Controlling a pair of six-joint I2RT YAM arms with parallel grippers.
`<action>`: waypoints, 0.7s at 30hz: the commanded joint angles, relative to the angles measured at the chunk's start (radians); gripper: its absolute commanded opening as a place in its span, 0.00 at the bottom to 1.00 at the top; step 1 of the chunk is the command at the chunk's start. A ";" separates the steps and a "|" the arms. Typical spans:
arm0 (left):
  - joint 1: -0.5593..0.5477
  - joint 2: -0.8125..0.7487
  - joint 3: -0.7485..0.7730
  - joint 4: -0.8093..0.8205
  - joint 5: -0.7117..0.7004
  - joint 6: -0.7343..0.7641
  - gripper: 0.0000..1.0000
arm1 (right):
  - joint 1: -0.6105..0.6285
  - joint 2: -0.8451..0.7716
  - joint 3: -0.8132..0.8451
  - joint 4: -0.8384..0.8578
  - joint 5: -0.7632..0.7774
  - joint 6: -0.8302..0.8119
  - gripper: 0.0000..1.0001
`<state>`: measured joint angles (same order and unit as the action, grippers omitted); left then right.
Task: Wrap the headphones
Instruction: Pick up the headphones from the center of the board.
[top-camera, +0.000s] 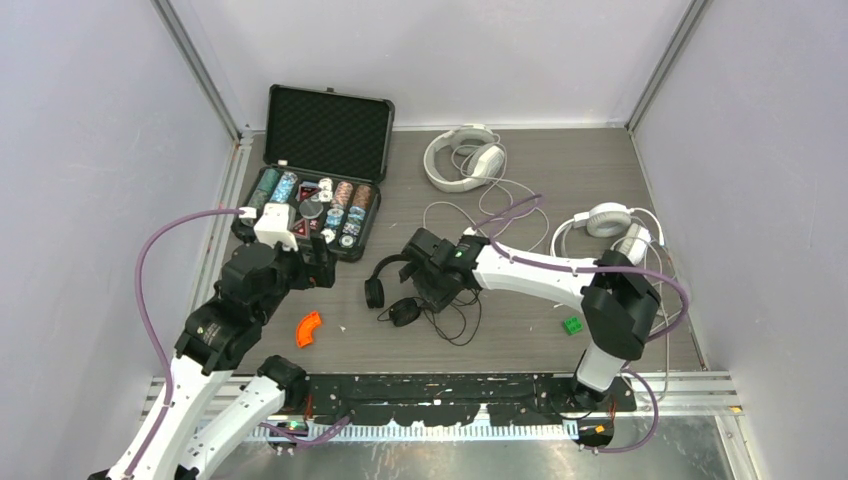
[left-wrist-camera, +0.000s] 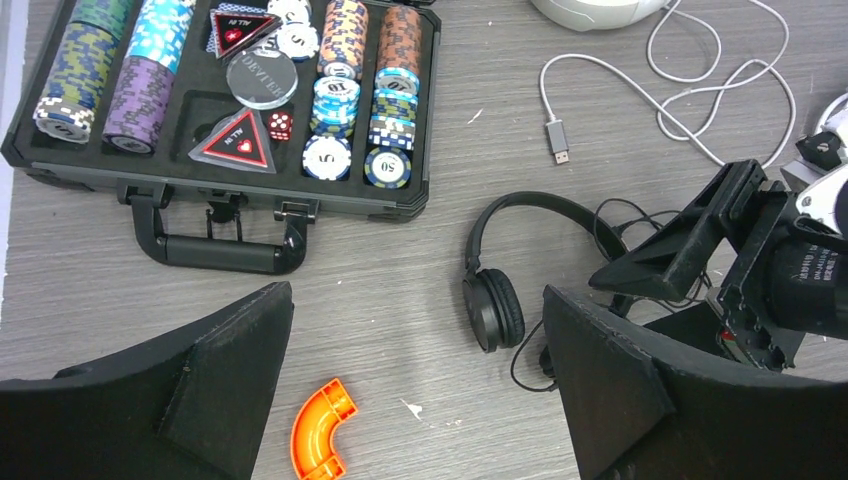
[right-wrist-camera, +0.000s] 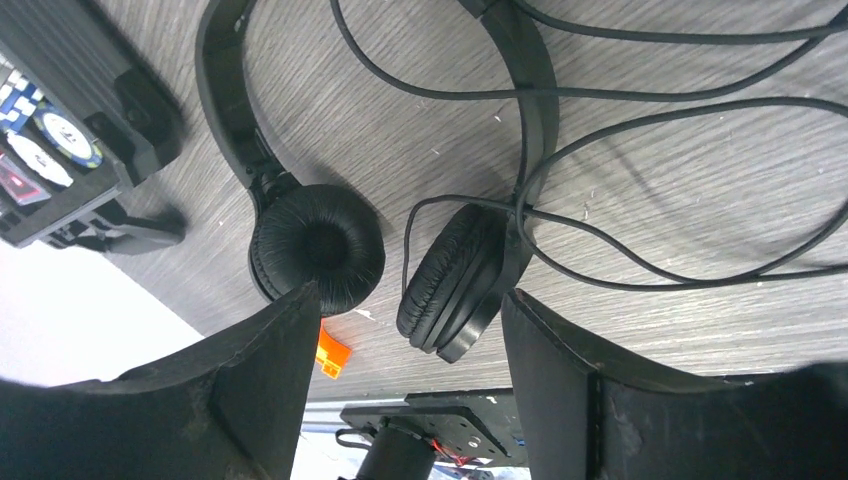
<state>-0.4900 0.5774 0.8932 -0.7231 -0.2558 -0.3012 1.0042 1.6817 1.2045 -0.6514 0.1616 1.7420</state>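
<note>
The slim black headphones (top-camera: 388, 292) lie mid-table with their thin cord (right-wrist-camera: 650, 200) loose in tangled loops. My right gripper (top-camera: 428, 272) hovers just over them, open; in the right wrist view both ear cups (right-wrist-camera: 318, 245) (right-wrist-camera: 455, 280) sit in front of its fingertips (right-wrist-camera: 410, 340), neither one gripped. My left gripper (left-wrist-camera: 420, 390) is open and empty, left of the black ear cup (left-wrist-camera: 495, 310). One white pair (top-camera: 462, 158) rests at the back centre. A second white pair (top-camera: 607, 220) sits at the right, its pale cord spread out.
An open black case (top-camera: 310, 190) of poker chips stands at the back left. An orange curved piece (top-camera: 309, 328) lies near the left gripper and a small green block (top-camera: 572, 324) near the right arm. A pale cord's USB plug (left-wrist-camera: 556, 135) lies behind the black pair.
</note>
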 joint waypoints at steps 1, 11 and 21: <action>-0.002 -0.014 0.001 0.028 -0.026 0.017 0.97 | 0.014 0.048 0.084 -0.108 0.023 0.077 0.72; -0.002 -0.021 0.000 0.026 -0.042 0.017 0.97 | 0.049 0.130 0.149 -0.176 0.025 0.142 0.71; -0.002 -0.016 -0.001 0.024 -0.050 0.012 0.97 | 0.052 0.136 0.154 -0.137 0.077 -0.016 0.43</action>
<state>-0.4900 0.5632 0.8932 -0.7231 -0.2817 -0.3012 1.0523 1.8133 1.3140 -0.7654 0.1581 1.8172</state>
